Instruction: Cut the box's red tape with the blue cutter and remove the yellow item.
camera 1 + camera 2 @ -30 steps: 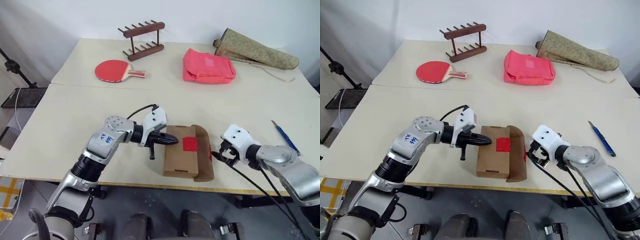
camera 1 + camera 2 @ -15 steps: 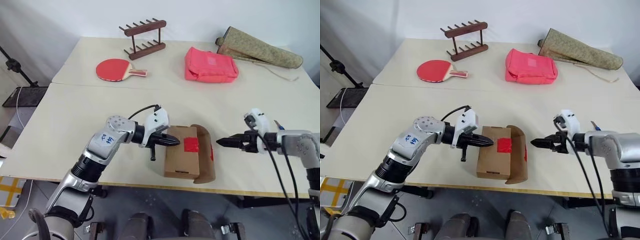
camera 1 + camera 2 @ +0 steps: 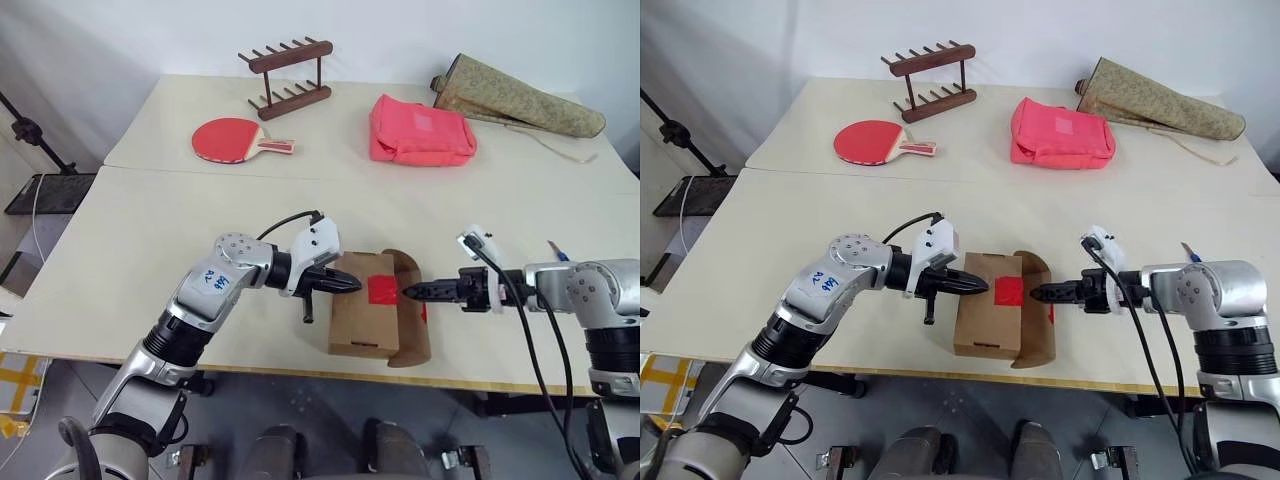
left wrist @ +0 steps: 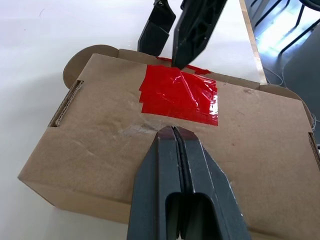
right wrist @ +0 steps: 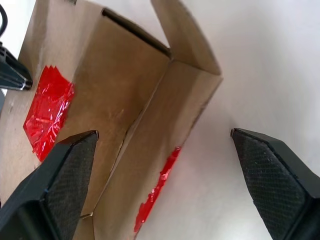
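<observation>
While the left gripper (image 4: 173,131) pressed its shut fingertips on the box (image 3: 362,318) lid, just short of the red tape (image 4: 179,94), the right gripper (image 5: 160,145) stood spread wide at the lifted flap (image 5: 187,35), one finger (image 5: 60,175) over the lid. Cutter (image 3: 561,258) lay well behind the right jaws.

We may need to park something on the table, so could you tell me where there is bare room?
The near table is bare left of the left gripper, and in the strip between the box and the pink pouch. It is crowded at the box, where the right gripper closes in. The blue cutter lies by the right edge.
</observation>
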Available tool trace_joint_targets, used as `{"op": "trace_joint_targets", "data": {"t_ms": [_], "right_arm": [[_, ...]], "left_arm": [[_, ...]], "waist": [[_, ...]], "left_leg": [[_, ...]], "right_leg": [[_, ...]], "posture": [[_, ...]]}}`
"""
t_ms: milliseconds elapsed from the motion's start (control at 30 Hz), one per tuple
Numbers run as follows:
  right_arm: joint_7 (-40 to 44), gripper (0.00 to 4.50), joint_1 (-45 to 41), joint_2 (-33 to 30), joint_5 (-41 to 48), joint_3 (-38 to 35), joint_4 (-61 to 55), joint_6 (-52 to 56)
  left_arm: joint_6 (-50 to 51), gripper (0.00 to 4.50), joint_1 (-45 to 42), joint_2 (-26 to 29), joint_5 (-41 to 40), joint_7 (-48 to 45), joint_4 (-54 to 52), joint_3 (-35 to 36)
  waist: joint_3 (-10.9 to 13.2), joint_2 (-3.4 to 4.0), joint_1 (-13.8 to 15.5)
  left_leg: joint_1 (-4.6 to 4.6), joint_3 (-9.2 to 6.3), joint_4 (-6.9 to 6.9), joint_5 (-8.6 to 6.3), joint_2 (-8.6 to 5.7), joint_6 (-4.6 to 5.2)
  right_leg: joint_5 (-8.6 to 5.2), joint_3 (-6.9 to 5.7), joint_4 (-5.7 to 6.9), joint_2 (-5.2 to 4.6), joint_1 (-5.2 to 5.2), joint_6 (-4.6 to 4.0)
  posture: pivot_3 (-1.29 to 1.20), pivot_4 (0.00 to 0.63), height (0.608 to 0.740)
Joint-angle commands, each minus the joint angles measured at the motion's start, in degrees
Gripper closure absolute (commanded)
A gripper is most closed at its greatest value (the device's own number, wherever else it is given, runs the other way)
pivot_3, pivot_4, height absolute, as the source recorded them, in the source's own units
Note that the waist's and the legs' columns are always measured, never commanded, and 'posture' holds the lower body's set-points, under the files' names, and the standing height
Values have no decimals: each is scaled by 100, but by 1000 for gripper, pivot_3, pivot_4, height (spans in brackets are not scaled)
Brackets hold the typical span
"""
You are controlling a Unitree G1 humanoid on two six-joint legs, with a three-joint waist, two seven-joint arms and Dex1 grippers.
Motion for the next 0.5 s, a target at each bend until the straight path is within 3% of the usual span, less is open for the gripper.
{"op": "trace_joint_targets", "data": {"t_ms": [33, 267, 500], "right_arm": [[-63, 985, 23, 269, -75, 182, 391, 111], [225, 3292, -349, 416, -433, 881, 1218, 114], [587, 3292, -899, 767, -509, 1169, 1819, 252]], "left_arm": [[233, 4500, 235, 64, 150, -20, 149, -290], [194, 4500, 195, 67, 162, -62, 211, -300], [214, 4500, 253, 102, 155, -29, 155, -249]], "waist": [[-1, -2, -2], [-12, -7, -36], [-31, -16, -150]], "left_leg": [[1, 0, 0, 0, 1, 0], [9, 2, 0, -1, 3, -2], [11, 0, 0, -1, 7, -4]], "right_leg": [[0, 0, 0, 1, 0, 0], [0, 2, 4, 2, 3, 0], [0, 3, 7, 3, 4, -1]], "posture": [[0, 150, 740], [0, 150, 740], [0, 150, 740]]}}
